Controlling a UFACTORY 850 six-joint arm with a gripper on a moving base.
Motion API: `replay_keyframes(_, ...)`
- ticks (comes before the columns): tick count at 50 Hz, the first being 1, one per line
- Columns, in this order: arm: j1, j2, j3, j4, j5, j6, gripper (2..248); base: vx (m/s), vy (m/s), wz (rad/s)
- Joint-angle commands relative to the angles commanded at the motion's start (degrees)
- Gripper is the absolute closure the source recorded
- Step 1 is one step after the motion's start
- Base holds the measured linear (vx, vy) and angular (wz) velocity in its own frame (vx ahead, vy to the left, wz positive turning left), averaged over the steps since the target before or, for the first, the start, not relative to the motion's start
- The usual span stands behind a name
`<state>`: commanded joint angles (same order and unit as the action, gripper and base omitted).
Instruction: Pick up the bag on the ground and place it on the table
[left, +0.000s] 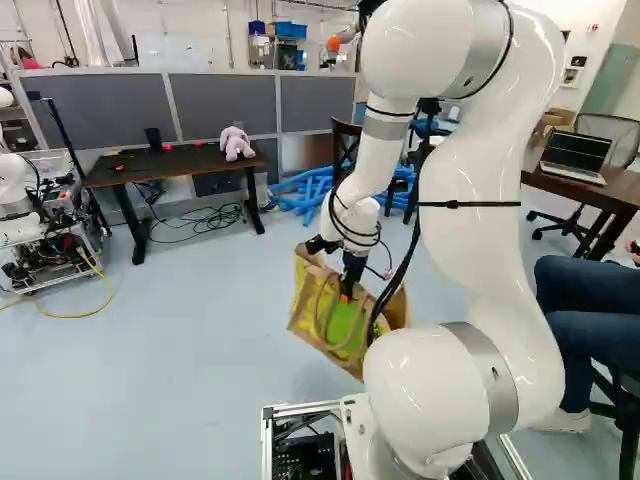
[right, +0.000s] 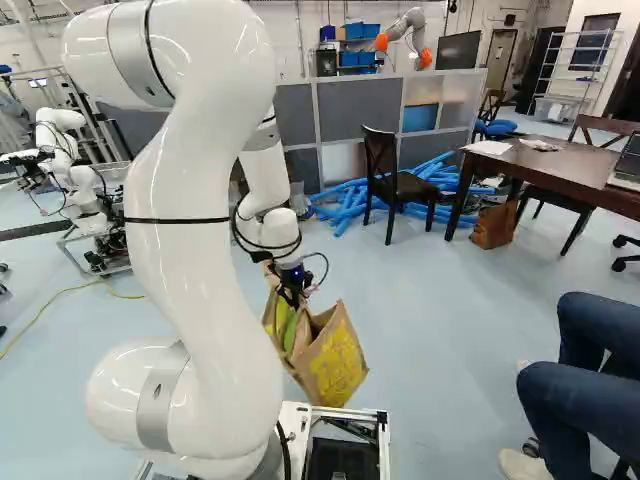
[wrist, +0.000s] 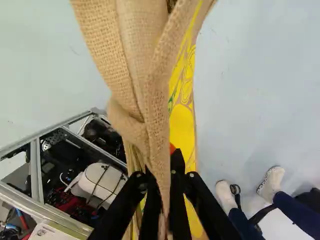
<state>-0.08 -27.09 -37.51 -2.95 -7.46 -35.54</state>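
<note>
In the left base view my gripper (left: 346, 292) points down at the tan and yellow bag (left: 312, 308), which hangs tilted and seems off the floor. The right base view shows the bag's yellow-printed side (right: 336, 362) beside the arm. Seen from the wrist, the gripper (wrist: 161, 176) is shut on folded tan cloth of the bag (wrist: 135, 65); the fabric runs between both fingers and on ahead of them. A dark table (left: 180, 165) with a pink plush toy stands far left, and a brown table (right: 560, 172) stands to the right.
A seated person's legs (right: 590, 395) are close on the right. Blue tubes (right: 350, 203) lie on the floor by a dark chair (right: 400, 187). Another robot (right: 72, 170) stands at the left, with a yellow cable (left: 85, 312) on the floor. Grey partitions (left: 220, 105) stand behind.
</note>
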Motion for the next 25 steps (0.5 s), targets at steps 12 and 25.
replay_keyframes(12, -0.5, 1.9, -1.2, 0.0, -1.4, 0.0, 228, 0.0, 0.0, 0.0)
replay_keyframes(25, -0.5, 3.6, -2.6, 0.0, -4.3, 0.0, 228, 0.0, 0.0, 0.0)
